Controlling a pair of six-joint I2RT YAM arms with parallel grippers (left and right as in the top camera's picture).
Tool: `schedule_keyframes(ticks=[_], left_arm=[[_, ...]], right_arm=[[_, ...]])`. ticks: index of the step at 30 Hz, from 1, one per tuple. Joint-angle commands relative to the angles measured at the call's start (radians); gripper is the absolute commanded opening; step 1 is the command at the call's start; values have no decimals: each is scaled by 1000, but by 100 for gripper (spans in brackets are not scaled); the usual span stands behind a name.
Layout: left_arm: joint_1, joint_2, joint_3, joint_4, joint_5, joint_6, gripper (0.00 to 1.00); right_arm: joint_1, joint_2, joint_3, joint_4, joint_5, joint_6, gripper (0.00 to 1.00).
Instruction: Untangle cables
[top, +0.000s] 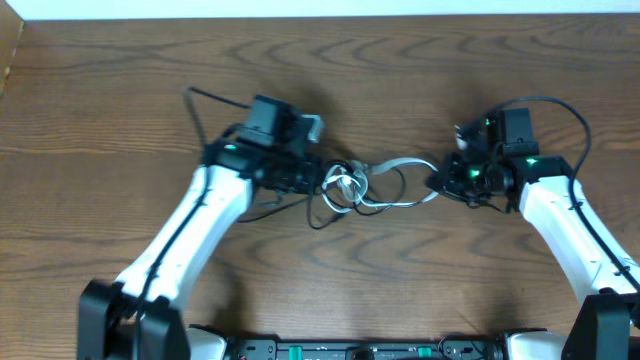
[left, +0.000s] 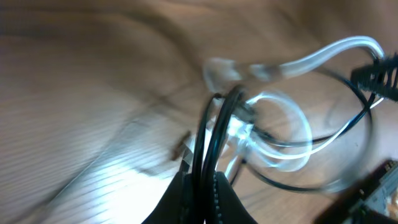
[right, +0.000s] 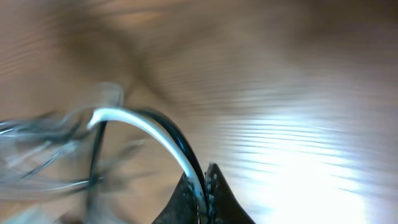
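A black cable (top: 322, 215) and a white cable (top: 398, 164) lie looped together at the table's middle, stretched between my two grippers. My left gripper (top: 305, 180) is shut on the black cable (left: 208, 140), which rises in doubled strands from the fingertips (left: 208, 183). White loops (left: 283, 134) tangle just beyond. My right gripper (top: 440, 180) is shut on the white cable (right: 155, 134), with a black strand (right: 177, 134) running alongside into the fingertips (right: 204, 186). Both wrist views are blurred.
The wooden table (top: 400, 280) spreads all round. The arms' own thicker black wires arc near each wrist, one over the right arm (top: 560, 105) and one left of the left arm (top: 205, 95). The table's far edge (top: 320, 17) is at the top.
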Motion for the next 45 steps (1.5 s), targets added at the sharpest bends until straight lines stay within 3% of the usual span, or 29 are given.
schedule_keyframes(ticks=[1, 3, 6, 10, 14, 19, 23, 26, 27, 29, 32, 40, 45], left_arm=[[111, -95, -1, -26, -53, 55, 7], [181, -137, -1, -36, -53, 54, 7], [259, -174, -1, -40, -38, 24, 7], [284, -174, -1, -40, 85, 8, 8], [282, -161, -1, -48, 89, 8, 7], [281, -158, -2, -85, 78, 9, 7], [281, -158, -2, -99, 97, 9, 7], [282, -163, -2, -38, 334, 68, 7], [282, -173, -2, 64, 530, 92, 8], [281, -192, -2, 233, 722, 79, 8], [281, -225, -2, 359, 767, 27, 7], [262, -272, -2, 388, 768, 27, 7], [183, -272, -2, 461, 812, 27, 7]], right_arm=[[-68, 1, 6, -65, 427, -2, 1], [-113, 1, 6, -107, 515, 14, 1], [-163, 1, 6, -102, 496, 12, 1], [-179, 1, 6, -17, 134, -159, 1], [-158, 1, 6, 30, -118, -282, 2], [-139, 1, 6, 36, -143, -325, 20], [-137, 1, 6, 22, -22, -175, 36], [-123, 1, 6, 28, -72, -177, 47], [-109, 1, 6, 34, -85, -198, 53], [-81, 1, 6, 50, -175, -306, 61], [-34, 1, 6, 85, -230, -382, 70], [21, 0, 8, 246, -288, -378, 83], [89, 0, 8, 320, -347, -399, 84]])
